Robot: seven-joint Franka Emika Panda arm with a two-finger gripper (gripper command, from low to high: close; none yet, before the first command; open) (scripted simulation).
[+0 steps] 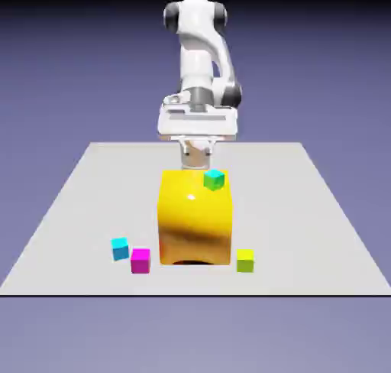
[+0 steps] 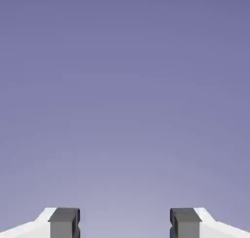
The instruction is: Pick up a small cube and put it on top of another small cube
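Cyan cube [image 1: 120, 248] sits near the worktop's [image 1: 76, 203] front, left of the big yellow block [image 1: 195, 218]; the lime cube [image 1: 245, 260] waits right. Your claw [image 2: 125, 222] hangs spread, empty. Watch the nearby magenta cube [image 1: 140, 260]: fingers could nudge it.

- The gripper [image 1: 197, 163] is not hidden in the exterior view: the top of the big yellow block [image 1: 195, 218] is below its lower end, so the fingertips can be seen there.
- In the hand view the two grey fingertips [image 2: 64, 223] are cut off by the bottom edge, and only their upper ends show.
- The block hides the strip of table [image 1: 305, 203] right behind it.
- The teal-green cube [image 1: 214, 180] overlaps the block's top far corner; whether it rests on the block or behind it cannot be told.
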